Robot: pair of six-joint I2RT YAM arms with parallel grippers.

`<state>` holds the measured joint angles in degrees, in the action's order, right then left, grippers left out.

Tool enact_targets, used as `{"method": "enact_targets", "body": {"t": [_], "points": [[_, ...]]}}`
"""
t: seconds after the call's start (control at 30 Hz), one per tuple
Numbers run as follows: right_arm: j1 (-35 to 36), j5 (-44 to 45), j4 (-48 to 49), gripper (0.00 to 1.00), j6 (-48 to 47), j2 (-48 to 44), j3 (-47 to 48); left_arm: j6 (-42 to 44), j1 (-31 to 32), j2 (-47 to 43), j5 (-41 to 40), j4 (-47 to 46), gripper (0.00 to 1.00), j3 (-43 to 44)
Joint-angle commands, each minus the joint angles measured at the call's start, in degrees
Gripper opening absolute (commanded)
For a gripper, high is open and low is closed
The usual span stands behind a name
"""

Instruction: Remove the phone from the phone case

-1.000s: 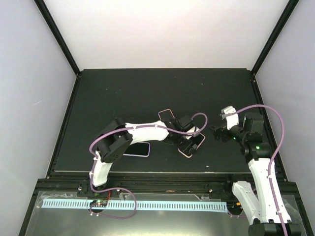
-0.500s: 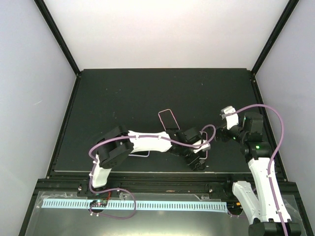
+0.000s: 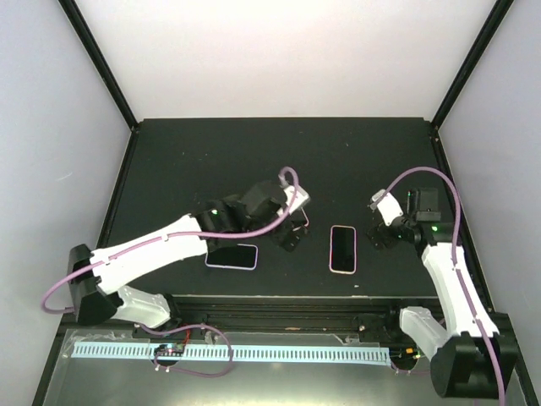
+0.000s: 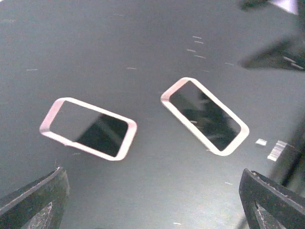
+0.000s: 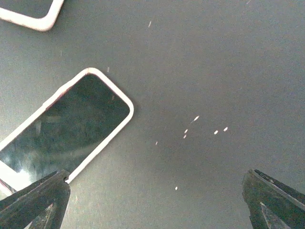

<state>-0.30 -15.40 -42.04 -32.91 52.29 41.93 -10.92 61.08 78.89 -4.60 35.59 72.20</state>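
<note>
Our left claw (image 3: 289,240) has let go of the phone (image 3: 342,249) and pulled back. It now gapes empty, with the phone flat ahead-right of it and the case (image 4: 50,114) ahead-left. Our right claw (image 5: 152,205) hangs spread, phone ahead-left.

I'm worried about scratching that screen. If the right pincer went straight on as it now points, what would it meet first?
Probably the bare table: the right pincer is open and aimed at it. The white-edged phone lies just off that line, by one finger; depth is unclear.
</note>
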Motion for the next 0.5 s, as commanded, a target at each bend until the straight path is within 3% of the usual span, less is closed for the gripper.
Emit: {"method": "enact_targets", "body": {"t": [0.0,0.2,0.33,0.47], "points": [[0.34,3.09,-6.16,1.00,-7.41,6.33,-0.15,1.95,-5.90,-3.97,-14.23,5.61,0.99,-1.30],[0.38,-1.23,-18.31,0.97,-13.42,20.53,6.51,6.74,-9.00,-16.14,-23.34,-0.29,0.99,-9.02],[1.09,-0.89,-19.79,0.95,-12.33,28.38,9.81,10.70,-9.39,-24.13,-24.84,-3.08,0.99,-13.11],[2.66,-4.47,-21.64,0.95,-9.96,38.15,13.21,11.64,-9.40,-33.28,-26.51,-11.12,0.99,-23.47]]}}
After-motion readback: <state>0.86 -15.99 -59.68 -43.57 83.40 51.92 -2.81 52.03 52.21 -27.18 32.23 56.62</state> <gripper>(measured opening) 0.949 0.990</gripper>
